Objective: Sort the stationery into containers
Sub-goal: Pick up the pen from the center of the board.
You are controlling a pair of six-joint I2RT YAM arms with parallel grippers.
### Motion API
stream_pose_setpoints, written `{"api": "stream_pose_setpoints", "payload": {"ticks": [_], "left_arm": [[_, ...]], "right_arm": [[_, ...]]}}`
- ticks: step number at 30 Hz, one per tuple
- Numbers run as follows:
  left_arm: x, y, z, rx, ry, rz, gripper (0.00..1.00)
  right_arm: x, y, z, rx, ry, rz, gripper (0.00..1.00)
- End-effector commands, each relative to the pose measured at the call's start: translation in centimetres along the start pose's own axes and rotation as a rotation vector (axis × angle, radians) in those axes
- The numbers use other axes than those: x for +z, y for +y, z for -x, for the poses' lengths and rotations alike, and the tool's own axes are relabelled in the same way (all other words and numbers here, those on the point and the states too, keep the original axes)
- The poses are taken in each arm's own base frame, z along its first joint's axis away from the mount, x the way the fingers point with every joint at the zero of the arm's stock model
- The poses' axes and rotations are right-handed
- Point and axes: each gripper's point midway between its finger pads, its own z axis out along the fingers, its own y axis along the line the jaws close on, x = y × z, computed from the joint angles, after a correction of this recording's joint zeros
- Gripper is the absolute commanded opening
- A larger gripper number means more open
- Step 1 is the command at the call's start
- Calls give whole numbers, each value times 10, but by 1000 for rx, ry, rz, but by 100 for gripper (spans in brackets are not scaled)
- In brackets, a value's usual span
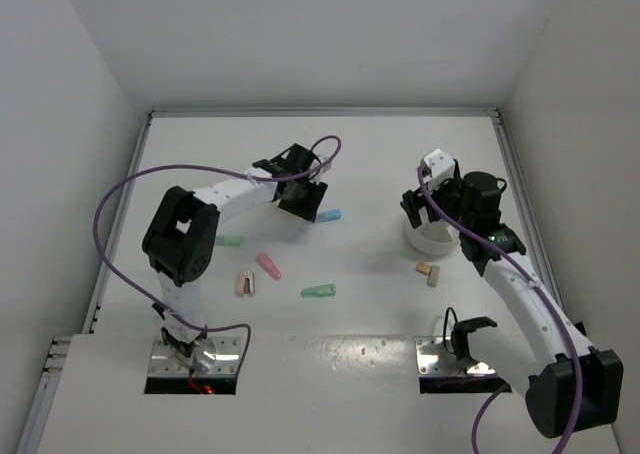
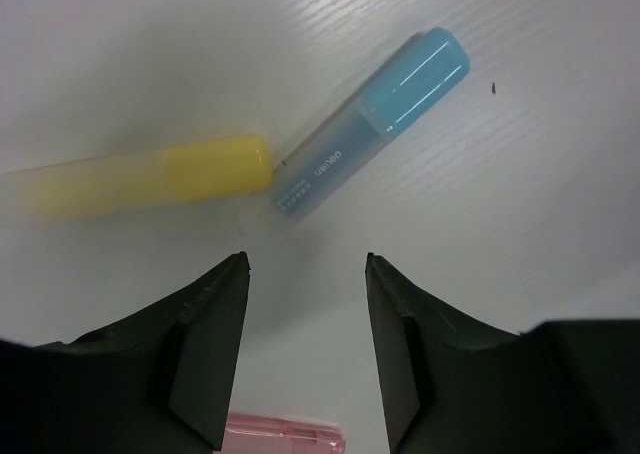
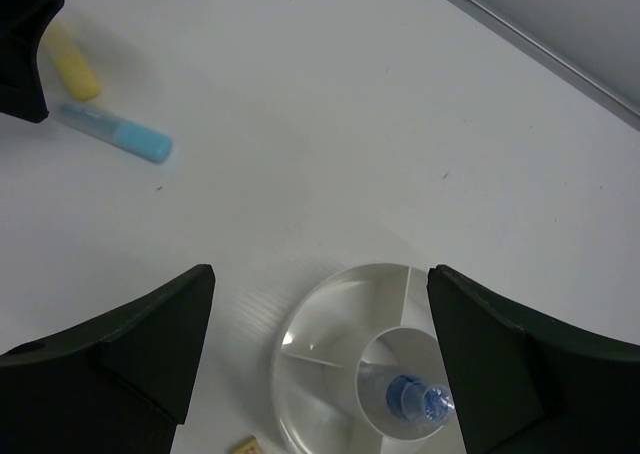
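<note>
Top: one tub [image 1: 428,240], five loose sticks [image 1: 318,292], one tan block [image 1: 429,272].
Left wrist: left gripper [image 2: 307,264] spread, empty, above one yellow stick [image 2: 150,179] touching one blue stick [image 2: 375,119]; one pink stick [image 2: 285,439].
Right wrist: right gripper [image 3: 320,274] wide apart, empty, over tub; one bottle [image 3: 415,399] in centre compartment.

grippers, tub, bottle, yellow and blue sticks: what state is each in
left gripper, open, empty
right gripper, open, empty
white tub, upright, holding the bottle
blue-capped bottle, inside the tub's centre cup
yellow stick, lying flat, unsorted
blue stick, lying flat, unsorted

Probably a robotics lab; plain white panels [image 1: 300,34] box in the white worktop [image 1: 370,164]; left arm [image 1: 232,196] and right arm [image 1: 522,296] are bolted at its near edge.
</note>
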Motion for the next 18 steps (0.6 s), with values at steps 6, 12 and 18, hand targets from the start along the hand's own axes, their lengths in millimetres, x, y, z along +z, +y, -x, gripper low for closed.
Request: {"api": "stream_pose_setpoints", "payload": {"ticks": [6, 12, 18], "left_arm": [[7, -15, 10, 128, 9, -94, 56], [5, -35, 38, 260, -44, -125, 56], [29, -42, 45, 363, -29, -163, 54]], "right_arm": [[-3, -2, 21, -24, -66, 10, 88], [-5, -4, 25, -20, -79, -4, 90], [-7, -5, 27, -14, -86, -16, 90]]}}
